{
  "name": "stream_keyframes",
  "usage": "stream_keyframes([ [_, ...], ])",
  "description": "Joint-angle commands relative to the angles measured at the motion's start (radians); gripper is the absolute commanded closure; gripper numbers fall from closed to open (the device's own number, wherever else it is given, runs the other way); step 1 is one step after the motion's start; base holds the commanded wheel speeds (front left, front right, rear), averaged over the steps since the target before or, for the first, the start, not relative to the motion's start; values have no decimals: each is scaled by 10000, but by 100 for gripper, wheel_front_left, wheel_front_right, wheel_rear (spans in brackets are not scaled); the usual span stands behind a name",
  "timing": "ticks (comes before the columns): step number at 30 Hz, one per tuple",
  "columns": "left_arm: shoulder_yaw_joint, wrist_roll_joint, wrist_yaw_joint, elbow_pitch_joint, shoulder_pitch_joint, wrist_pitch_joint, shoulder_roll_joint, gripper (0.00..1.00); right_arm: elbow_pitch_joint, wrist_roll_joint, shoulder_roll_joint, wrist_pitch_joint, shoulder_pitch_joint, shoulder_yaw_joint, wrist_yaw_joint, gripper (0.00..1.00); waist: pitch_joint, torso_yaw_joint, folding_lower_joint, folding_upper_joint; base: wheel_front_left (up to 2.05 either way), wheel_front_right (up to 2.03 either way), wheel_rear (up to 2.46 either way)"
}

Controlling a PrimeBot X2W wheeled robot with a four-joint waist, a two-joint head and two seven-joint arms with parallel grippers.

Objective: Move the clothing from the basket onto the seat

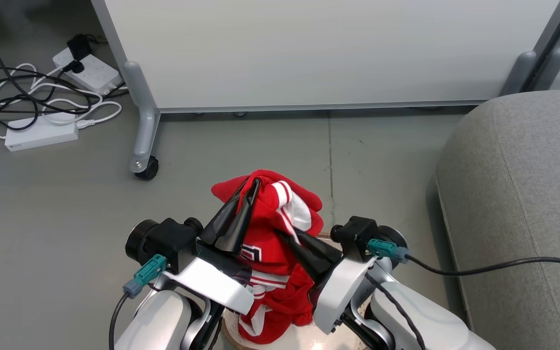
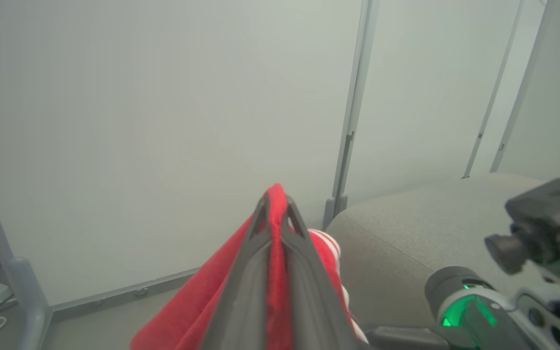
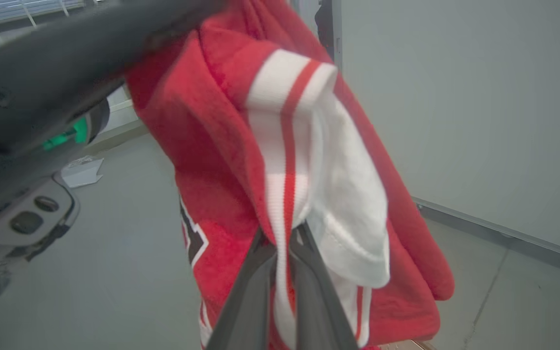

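Observation:
The red clothing (image 1: 265,243) with white stripe trim hangs bunched between my two grippers, its lower part trailing into the basket (image 1: 309,344) at the bottom edge of the head view. My left gripper (image 1: 253,187) is shut on the top fold of the red fabric (image 2: 197,301), the fingertips (image 2: 263,214) pinching it. Lower down, my right gripper (image 1: 280,234) is shut on the white and red striped trim (image 3: 285,146), as the right wrist view shows (image 3: 282,238). The grey seat (image 1: 518,194) lies to the right, apart from the clothing.
A white partition panel (image 1: 309,48) on a wheeled frame stands behind, with a castor (image 1: 146,167) at the left. Power strips and tangled cables (image 1: 42,97) lie on the grey floor at the far left. A black cable (image 1: 503,265) runs from my right wrist across the seat.

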Motion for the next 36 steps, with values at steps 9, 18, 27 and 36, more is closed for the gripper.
stream_keyframes([
  [9,-31,253,-32,-584,128,-164,197,0,-377,-438,-49,-207,-137,-1540,21,100,10,-373,0,0,0,0,0],
  [18,-799,630,-224,-797,397,224,696,0,-644,-1474,-44,-194,357,-3357,19,100,54,-766,0,0,0,0,0],
  [27,-1646,729,-365,-866,580,694,1179,0,-557,-1746,-49,-191,617,-4046,19,100,158,-1409,0,0,0,0,0],
  [36,-1828,670,-319,-1055,557,811,1466,0,-685,-1877,-55,-192,642,-4383,19,100,377,-2244,0,0,0,0,0],
])
